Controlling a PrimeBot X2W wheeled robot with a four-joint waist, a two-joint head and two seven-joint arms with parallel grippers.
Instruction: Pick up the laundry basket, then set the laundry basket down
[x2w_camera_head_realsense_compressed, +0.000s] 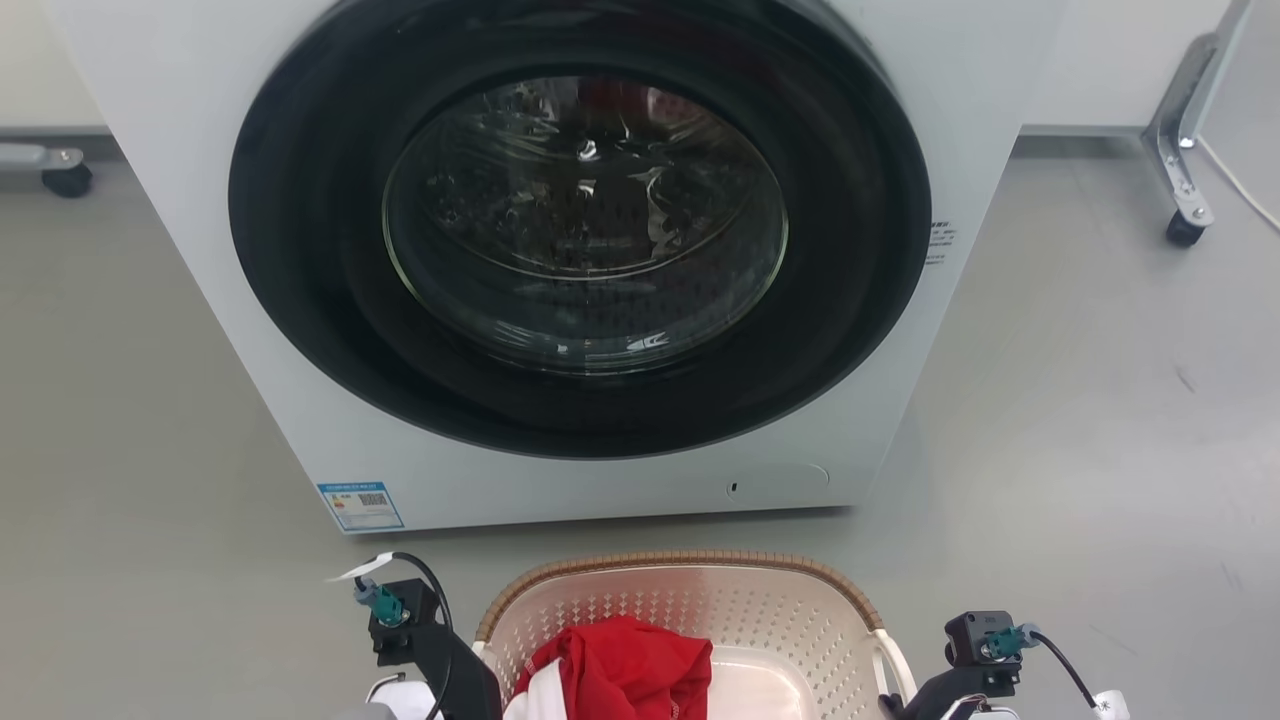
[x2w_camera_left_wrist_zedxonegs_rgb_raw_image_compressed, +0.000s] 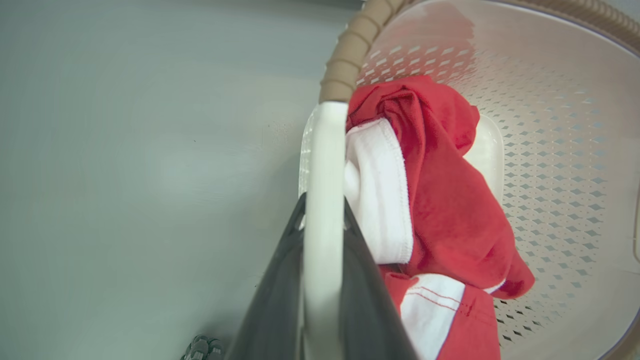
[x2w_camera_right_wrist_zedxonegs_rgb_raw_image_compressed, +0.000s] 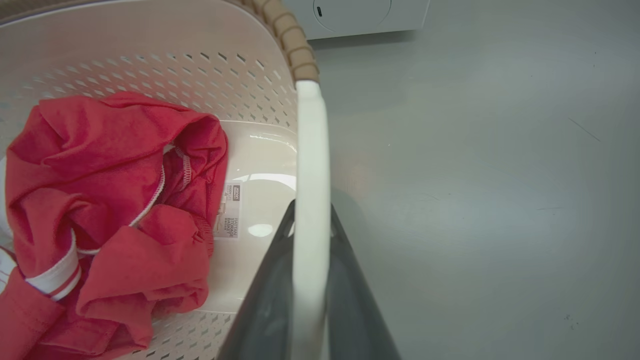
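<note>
Pinching white loop handles (x2w_camera_left_wrist_zedxonegs_rgb_raw_image_compressed: 324, 150) of cream-white perforated plastic laundry basket (x2w_camera_head_realsense_compressed: 780, 620): left gripper (x2w_camera_left_wrist_zedxonegs_rgb_raw_image_compressed: 324, 205), right gripper (x2w_camera_right_wrist_zedxonegs_rgb_raw_image_compressed: 311, 210). Red-and-white fabric garment (x2w_camera_head_realsense_compressed: 620, 670) inside basket; white front-loading washing machine (x2w_camera_head_realsense_compressed: 200, 250) beyond it.

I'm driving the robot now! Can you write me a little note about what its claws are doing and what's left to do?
The left claw is shut on the left loop handle of the laundry basket.
The right claw is shut on the right loop handle.
The basket is in front of the washing machine, with a red and white garment inside.
Done: both handles are gripped. I can't tell if it is off the floor.
Left: lift if needed, set it down, let go.
</note>
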